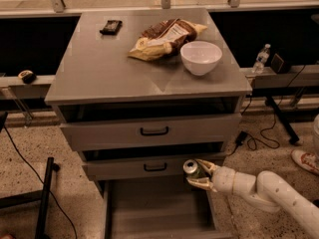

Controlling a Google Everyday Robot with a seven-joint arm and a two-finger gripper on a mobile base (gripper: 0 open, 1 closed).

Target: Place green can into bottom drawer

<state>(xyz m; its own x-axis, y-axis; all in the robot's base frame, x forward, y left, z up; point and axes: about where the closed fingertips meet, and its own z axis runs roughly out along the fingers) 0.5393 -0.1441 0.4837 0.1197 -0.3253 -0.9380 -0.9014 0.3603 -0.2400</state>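
**Green can held at the rear right of the open bottom drawer**

The gripper [197, 173] enters from the right on a smooth, white, rounded arm [271, 193]. Its two pale fingers are closed around the green can [190, 167]. The can is a small metal cylinder tilted so that its silver end faces up and left. It is held above the right rear corner of the bottom drawer [159, 208], just in front of the middle drawer's face.

The bottom drawer is pulled out. It is a wide grey tray with a plain flat floor and low side walls.

The cabinet has three grey drawers. The two upper drawers [149, 148] each carry one black handle.

The matte grey top [114, 68] holds three things:
- one round white bowl [201, 57]
- one crinkled snack bag [164, 38], touching the bowl's left side
- one small flat black object [110, 27], near the rear left

One clear plastic bottle [260, 59] stands on a ledge to the right. Black cables [264, 133] lie on the speckled floor below it.
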